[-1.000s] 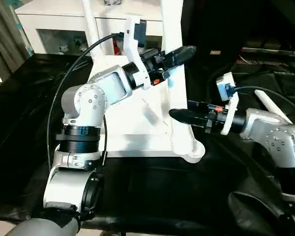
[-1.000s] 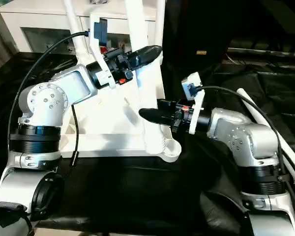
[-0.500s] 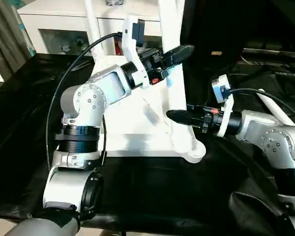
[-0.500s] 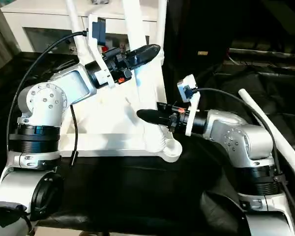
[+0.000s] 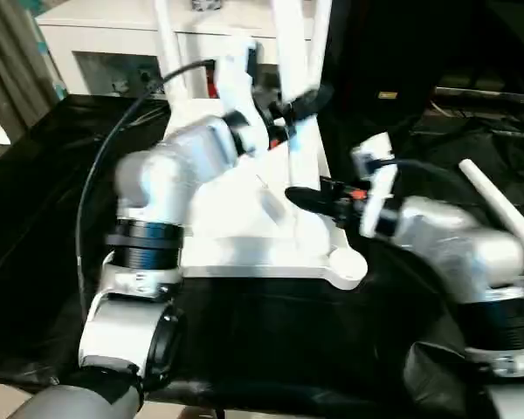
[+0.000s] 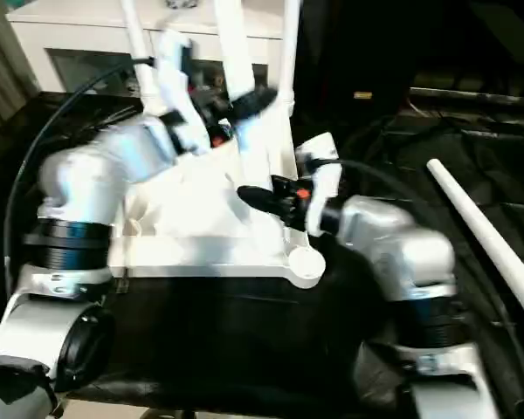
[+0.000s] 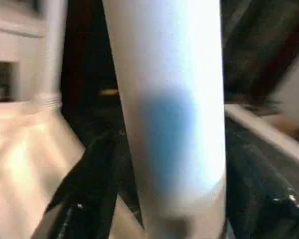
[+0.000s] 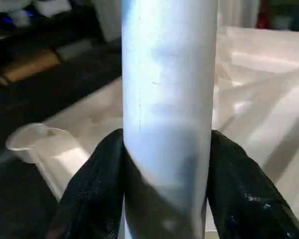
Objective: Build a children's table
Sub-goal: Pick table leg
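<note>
- A black-draped work tabletop (image 5: 35,262) is seen, on which the children's table top (image 5: 244,236) is laid upside down, ribbed underside up, in the middle.
- Two legs (image 5: 168,52) are stood upright in the far corner sockets; a loose leg (image 6: 489,249) is laid on the cloth at the right.
- A third leg (image 5: 299,131) is held upright over the near right part of the white top by both grippers.
- The left gripper (image 5: 299,103) is clamped on it higher up, the right gripper (image 5: 301,199) lower down, jaws closed around the tube.
- An empty corner socket (image 5: 345,266) is seen just beside; seating the leg there is judged the step in hand, calling for alignment and a downward push.
</note>
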